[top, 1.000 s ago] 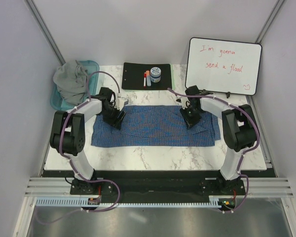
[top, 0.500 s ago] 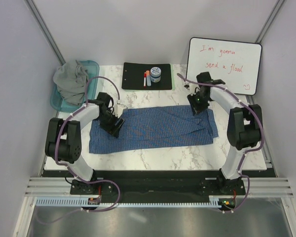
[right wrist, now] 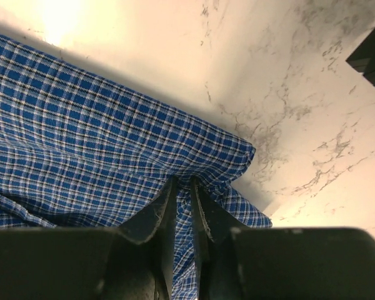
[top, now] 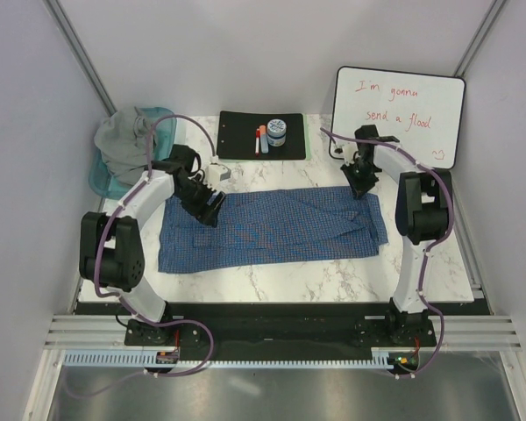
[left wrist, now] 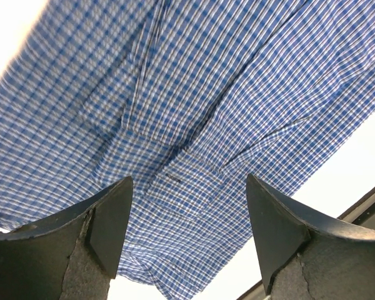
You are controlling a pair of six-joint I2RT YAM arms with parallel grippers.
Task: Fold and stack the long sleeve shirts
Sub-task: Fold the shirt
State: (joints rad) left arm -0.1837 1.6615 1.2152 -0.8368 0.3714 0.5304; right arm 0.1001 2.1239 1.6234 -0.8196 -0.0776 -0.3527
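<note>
Left jaws: spread wide with nothing between them. In the left wrist view both dark fingers [left wrist: 106, 219] hang just above the checked cloth and do not touch it.
Right jaws: drawn narrow, nipping a small ridge of the checked cloth. In the right wrist view the fingers [right wrist: 155, 212] meet on a raised fold just beside a corner of the fabric.
Left jaws, place: over the far left corner of the checked shirt [top: 272, 230], on the left arm [top: 149, 197] reaching in from the left.
Right jaws, place: at the far right edge of the same shirt, on the right arm [top: 416, 202] stretched toward the far side.
Checked shirt: blue-and-white fine check, lying as a long flat band across the middle of the desk [top: 272, 282], running left to right, with creases along its length. The cloth gathers into a peak where the right jaws grip it.
Grey shirt [top: 127, 140]: heaped in the teal tub [top: 99, 180] at the far left of the desk, spilling over its rim, well apart from the checked shirt.
Desk: white marble pattern, with a bare strip on the near side of the checked shirt.
Black mat [top: 238, 139]: at the far middle, carrying a small jar [top: 276, 132] and a couple of pens [top: 260, 140].
Whiteboard [top: 399, 117]: propped at the far right, with red handwriting.
</note>
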